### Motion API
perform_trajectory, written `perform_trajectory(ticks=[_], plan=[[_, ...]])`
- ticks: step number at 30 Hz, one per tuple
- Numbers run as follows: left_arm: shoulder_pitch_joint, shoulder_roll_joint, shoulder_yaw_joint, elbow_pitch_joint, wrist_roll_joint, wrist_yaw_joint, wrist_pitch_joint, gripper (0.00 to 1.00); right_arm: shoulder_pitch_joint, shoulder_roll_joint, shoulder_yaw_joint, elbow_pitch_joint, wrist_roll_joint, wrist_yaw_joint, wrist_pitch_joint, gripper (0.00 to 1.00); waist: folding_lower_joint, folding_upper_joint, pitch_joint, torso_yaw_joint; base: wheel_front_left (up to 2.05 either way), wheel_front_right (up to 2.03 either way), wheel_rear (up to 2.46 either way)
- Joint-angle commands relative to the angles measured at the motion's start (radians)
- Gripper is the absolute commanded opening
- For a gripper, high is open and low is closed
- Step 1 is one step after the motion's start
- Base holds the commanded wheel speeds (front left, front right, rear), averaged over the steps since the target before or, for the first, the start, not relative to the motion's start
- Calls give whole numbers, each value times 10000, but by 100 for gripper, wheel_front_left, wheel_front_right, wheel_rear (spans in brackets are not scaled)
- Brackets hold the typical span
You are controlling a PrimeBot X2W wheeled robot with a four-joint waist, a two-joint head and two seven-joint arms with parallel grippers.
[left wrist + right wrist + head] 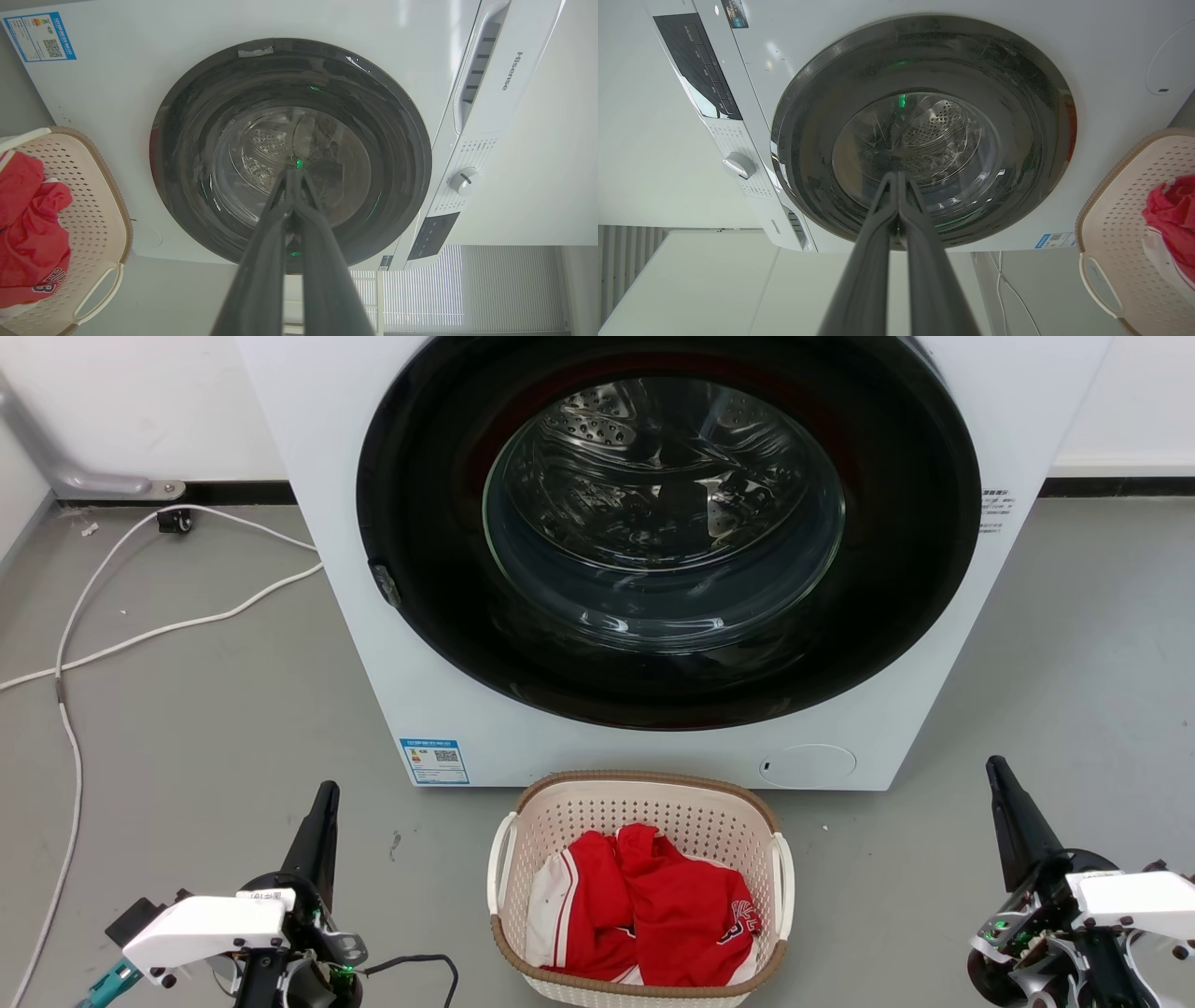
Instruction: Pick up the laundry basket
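Note:
The laundry basket (644,798), cream perforated plastic with a brown rim and white side handles, stands on the floor just in front of the washing machine, at bottom centre of the head view. Red and white clothes (644,905) lie in it. My left gripper (325,795) is shut and empty, well to the basket's left. My right gripper (995,767) is shut and empty, well to its right. In the left wrist view the basket (100,186) sits at the left edge, beside the shut left gripper (293,171). In the right wrist view the basket (1120,219) is at the right edge, with the right gripper (896,175) shut.
A white front-loading washing machine (373,569) with a dark round door (667,523), closed, rises right behind the basket. White cables (140,635) trail over the grey floor at the left. A white wall runs along the back.

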Motion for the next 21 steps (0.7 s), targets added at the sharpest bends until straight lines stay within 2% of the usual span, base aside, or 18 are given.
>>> perform_trajectory(ticks=[1,21], plan=[[-106,-12,29,16,10,-33,64,0,-109,34,-18,11,-60,4,28,0,0,0,0,0,0,0,0],[-109,-29,52,16,33,-33,73,0,-112,51,-39,12,-79,4,52,0,0,0,0,0,0,0,0]])
